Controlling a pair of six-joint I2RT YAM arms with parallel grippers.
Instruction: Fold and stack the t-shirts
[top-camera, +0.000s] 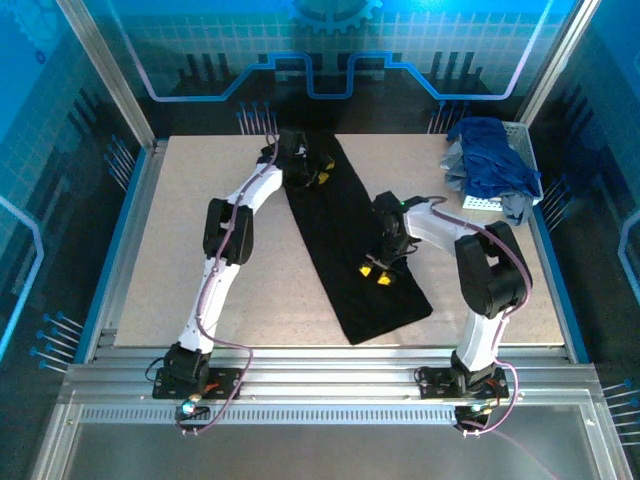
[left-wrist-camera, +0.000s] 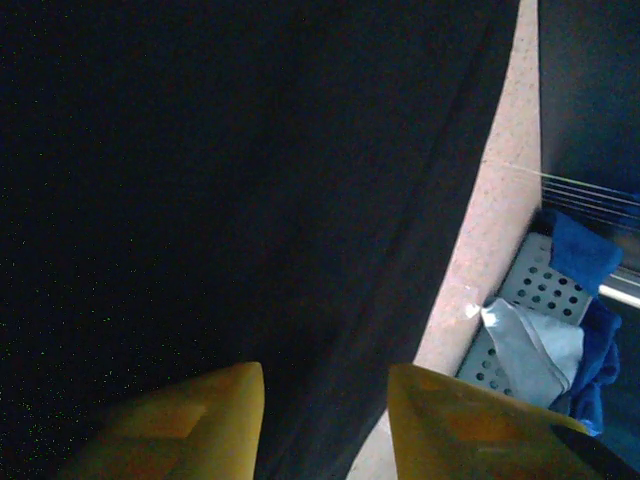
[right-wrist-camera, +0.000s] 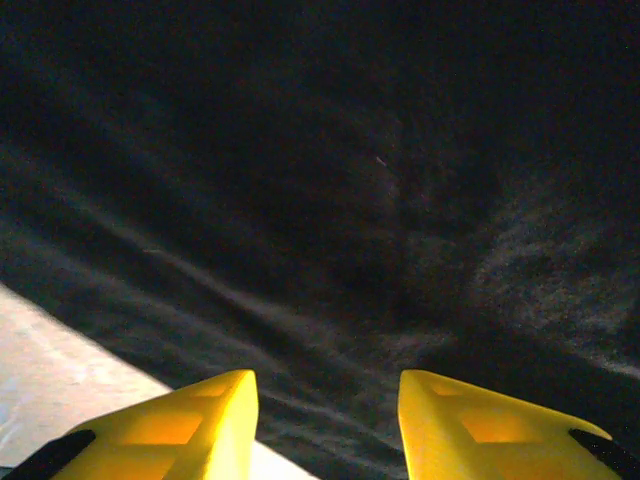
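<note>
Blue-lit grid-patterned wall panels (top-camera: 200, 40) with a gear graphic (top-camera: 335, 10) enclose a speckled beige table (top-camera: 180, 220), aluminium rails (top-camera: 330, 385) along its near edge.

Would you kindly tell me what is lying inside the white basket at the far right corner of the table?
A royal blue t-shirt lies heaped over a pale grey-blue t-shirt, both spilling past the basket rim. Whatever lies beneath them is covered.
</note>
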